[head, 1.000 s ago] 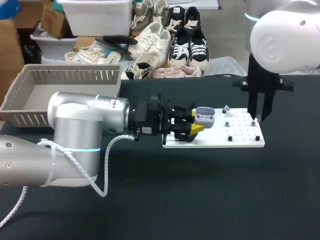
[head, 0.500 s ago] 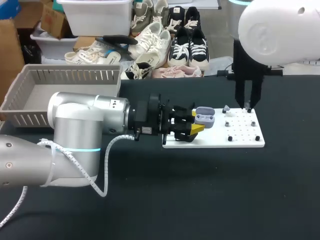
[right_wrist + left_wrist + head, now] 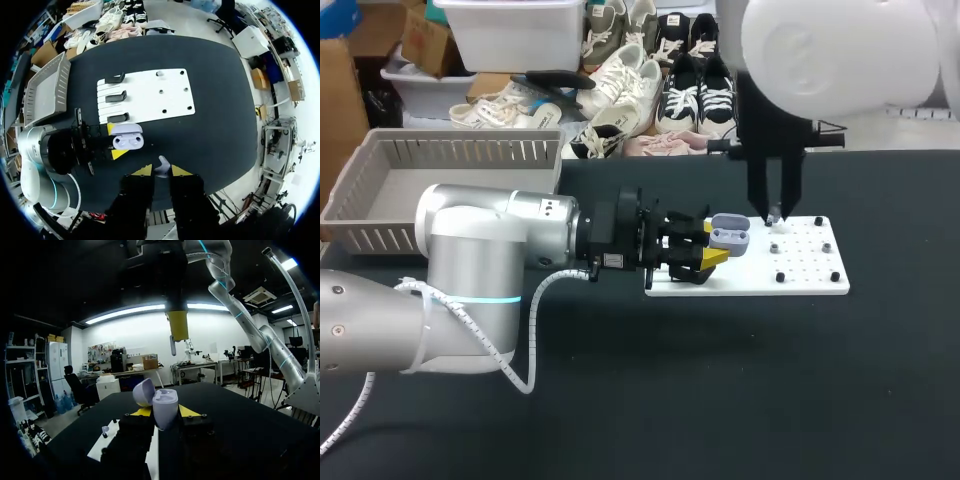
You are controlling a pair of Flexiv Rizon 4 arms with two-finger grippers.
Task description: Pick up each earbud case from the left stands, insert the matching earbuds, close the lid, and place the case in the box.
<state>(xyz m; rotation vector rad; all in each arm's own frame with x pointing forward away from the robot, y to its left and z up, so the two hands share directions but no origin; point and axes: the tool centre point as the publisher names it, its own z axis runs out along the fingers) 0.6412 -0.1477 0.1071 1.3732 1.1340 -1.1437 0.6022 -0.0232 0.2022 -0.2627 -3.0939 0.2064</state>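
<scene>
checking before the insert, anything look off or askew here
Nothing stands out. The left gripper holds the earbud case with its lid open, the right gripper holds one earbud close by, and the white board lies flat on the table.

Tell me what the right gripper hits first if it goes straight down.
The right gripper would likely meet bare table just beside the case, not the case itself; depth is unclear.
</scene>
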